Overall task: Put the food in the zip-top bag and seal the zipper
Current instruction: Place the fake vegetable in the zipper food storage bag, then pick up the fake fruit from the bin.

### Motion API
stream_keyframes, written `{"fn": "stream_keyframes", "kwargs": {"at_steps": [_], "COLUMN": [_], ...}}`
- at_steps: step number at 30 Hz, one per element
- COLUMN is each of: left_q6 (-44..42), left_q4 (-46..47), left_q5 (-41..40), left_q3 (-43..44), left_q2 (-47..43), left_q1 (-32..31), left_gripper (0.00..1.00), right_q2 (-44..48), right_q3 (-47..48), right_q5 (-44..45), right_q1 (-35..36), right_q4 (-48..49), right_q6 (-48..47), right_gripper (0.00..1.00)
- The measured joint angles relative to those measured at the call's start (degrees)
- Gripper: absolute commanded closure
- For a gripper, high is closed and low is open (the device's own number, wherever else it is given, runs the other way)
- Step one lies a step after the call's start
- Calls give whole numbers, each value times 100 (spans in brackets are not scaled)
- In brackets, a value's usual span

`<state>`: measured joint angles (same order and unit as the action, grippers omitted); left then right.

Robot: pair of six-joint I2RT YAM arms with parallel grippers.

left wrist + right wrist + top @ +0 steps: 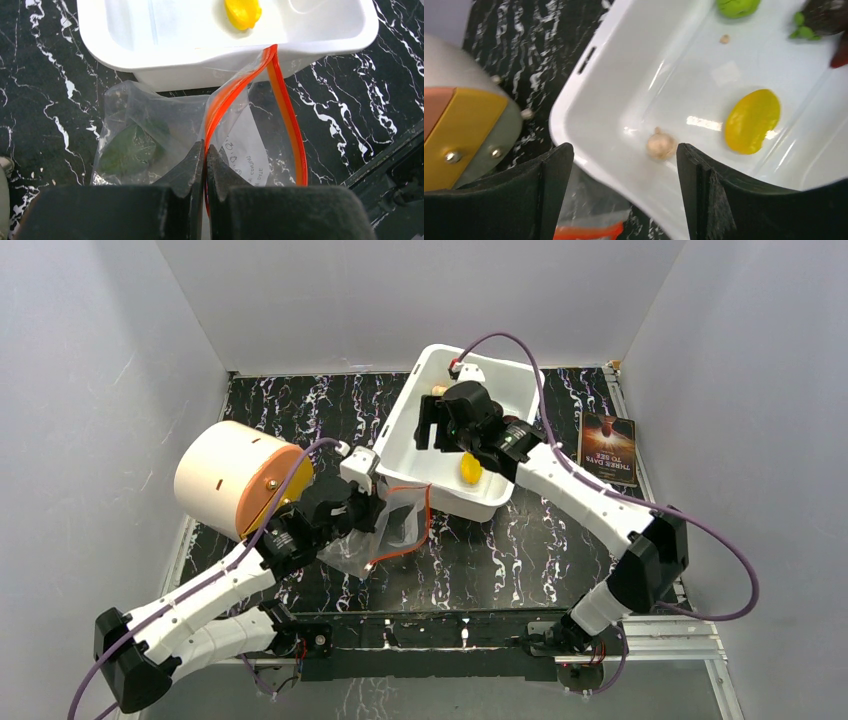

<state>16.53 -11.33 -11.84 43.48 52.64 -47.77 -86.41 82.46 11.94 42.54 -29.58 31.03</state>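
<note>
The clear zip-top bag (pixel 392 530) lies in front of the white tub, mouth open toward it. My left gripper (pixel 362 502) is shut on the bag's red-orange zipper strip (pixel 235 87) at the mouth edge (pixel 206 149). A dark green avocado (pixel 127 150) sits inside the bag beside the white label (pixel 246 147). My right gripper (pixel 437 425) hovers open and empty over the tub (pixel 624 165). In the tub lie a yellow mango piece (pixel 752 120), a beige garlic bulb (pixel 661 144), a lime (pixel 738 6) and a dark purple fruit (pixel 824 14).
The white rectangular tub (pixel 420 380) stands at the back centre, tilted toward the bag. A large cream cylinder with an orange end (pixel 232 478) lies at the left, close to my left arm. A dark book (pixel 608 448) lies at the right. Grey walls enclose the table.
</note>
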Motion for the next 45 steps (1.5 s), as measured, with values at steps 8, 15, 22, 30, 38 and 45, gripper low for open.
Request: {"fn": "stream_keyframes", "kwargs": {"at_steps": [8, 15, 22, 30, 38, 45], "left_q6": [-595, -804, -887, -909, -907, -907], "left_q4": [264, 503, 531, 531, 531, 529], "left_q5": [369, 597, 658, 645, 623, 603], "left_q3": [-433, -774, -774, -774, -774, -774], "left_q2": [-415, -608, -595, -592, -588, -579], "left_q1": [0, 0, 0, 0, 0, -2], "left_gripper": [100, 100, 100, 100, 100, 100], "right_q2": [-1113, -2391, -3309, -3978, -4435, -4876], "right_q3": [610, 1453, 1976, 2627, 2920, 3335], "right_q5": [647, 1432, 1808, 2024, 1998, 1978], "right_q1": [-857, -1198, -1523, -1827, -1954, -2017], "right_q4": [-190, -221, -195, -184, -109, -17], "right_q6": [-874, -1910, -2476, -2833, -2946, -3012], "right_gripper": [27, 24, 15, 9, 2, 5]}}
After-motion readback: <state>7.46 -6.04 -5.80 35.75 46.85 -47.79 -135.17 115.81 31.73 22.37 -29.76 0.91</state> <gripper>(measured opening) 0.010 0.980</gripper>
